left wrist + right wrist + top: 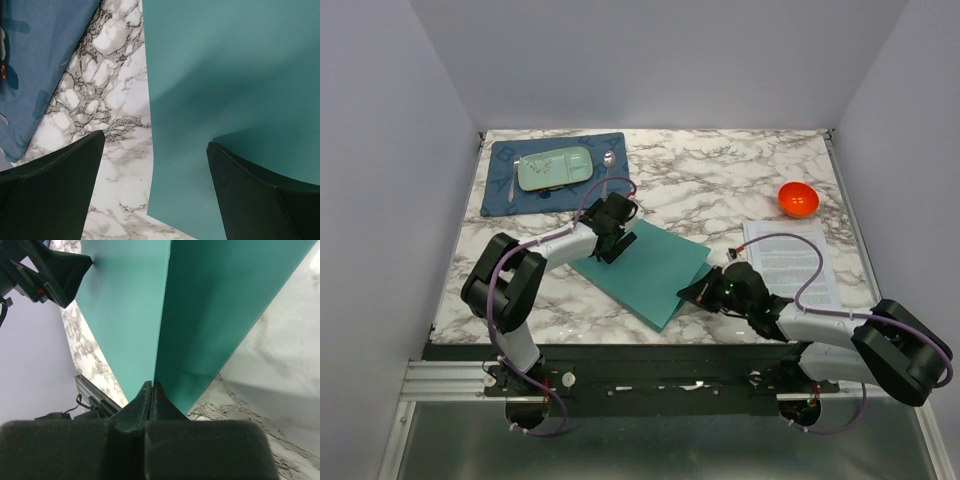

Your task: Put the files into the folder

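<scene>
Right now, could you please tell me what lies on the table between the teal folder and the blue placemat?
Only a bare strip of marble tabletop separates the folder from the placemat; the left wrist view shows it.

Top view: print on files [785, 268] too small for us to read; right gripper [694, 293] tips lost vs folder [645, 265] edge. Right wrist cam: we can't tell if 1 or 2 covers sit btwn its fingers. Left wrist cam: placemat [40, 50] cut off at left & top.
</scene>
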`<state>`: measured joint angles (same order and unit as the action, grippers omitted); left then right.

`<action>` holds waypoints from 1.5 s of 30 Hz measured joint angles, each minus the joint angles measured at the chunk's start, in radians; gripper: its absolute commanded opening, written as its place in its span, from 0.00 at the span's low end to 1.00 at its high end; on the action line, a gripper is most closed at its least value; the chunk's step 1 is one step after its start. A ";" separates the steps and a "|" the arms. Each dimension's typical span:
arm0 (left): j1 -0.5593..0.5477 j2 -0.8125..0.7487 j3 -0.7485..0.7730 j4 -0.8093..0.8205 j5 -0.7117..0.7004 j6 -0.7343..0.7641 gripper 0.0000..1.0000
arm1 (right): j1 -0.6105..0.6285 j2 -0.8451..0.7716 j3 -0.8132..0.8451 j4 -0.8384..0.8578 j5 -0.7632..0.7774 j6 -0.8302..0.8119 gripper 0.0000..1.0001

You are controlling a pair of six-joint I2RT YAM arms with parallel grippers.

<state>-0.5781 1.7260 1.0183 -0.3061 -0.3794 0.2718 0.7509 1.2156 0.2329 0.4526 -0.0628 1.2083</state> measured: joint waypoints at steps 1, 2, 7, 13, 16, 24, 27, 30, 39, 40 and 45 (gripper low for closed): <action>0.000 -0.001 0.005 -0.009 0.002 0.000 0.99 | 0.000 -0.012 0.000 -0.007 0.006 -0.009 0.01; 0.000 -0.004 0.014 -0.024 0.005 0.000 0.99 | 0.000 -0.031 0.002 -0.018 0.014 -0.021 0.01; 0.050 -0.058 0.183 -0.250 0.110 -0.018 0.99 | 0.029 -0.190 0.087 -0.181 0.127 -0.138 0.01; 0.290 -0.175 0.619 -0.431 0.302 -0.072 0.99 | 0.164 -0.347 0.263 -0.395 0.401 -0.353 0.01; 0.369 -0.286 0.657 -0.462 0.339 -0.082 0.99 | 0.245 -0.349 0.323 -0.473 0.544 -0.462 0.01; 0.436 -0.350 0.456 -0.540 0.443 -0.087 0.99 | 0.553 -0.109 0.519 -0.552 0.879 -0.804 0.01; 0.463 -0.339 0.379 -0.573 0.467 -0.088 0.99 | 0.660 0.019 0.599 -0.550 0.977 -0.927 0.01; 0.476 -0.345 0.353 -0.585 0.479 -0.090 0.99 | 0.743 0.161 0.692 -0.539 1.054 -1.040 0.01; 0.539 -0.410 0.305 -0.586 0.492 -0.088 0.99 | 0.891 0.493 0.865 -0.554 1.131 -1.211 0.30; 0.563 -0.419 0.305 -0.587 0.484 -0.085 0.99 | 0.897 0.523 0.885 -0.580 1.121 -1.205 0.40; 0.679 -0.459 0.305 -0.584 0.398 -0.073 0.99 | 0.907 0.610 0.947 -0.654 1.039 -1.181 0.59</action>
<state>0.1013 1.2671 1.3235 -0.8906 0.0189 0.1986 1.6577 1.8252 1.1797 -0.2012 0.9764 0.0277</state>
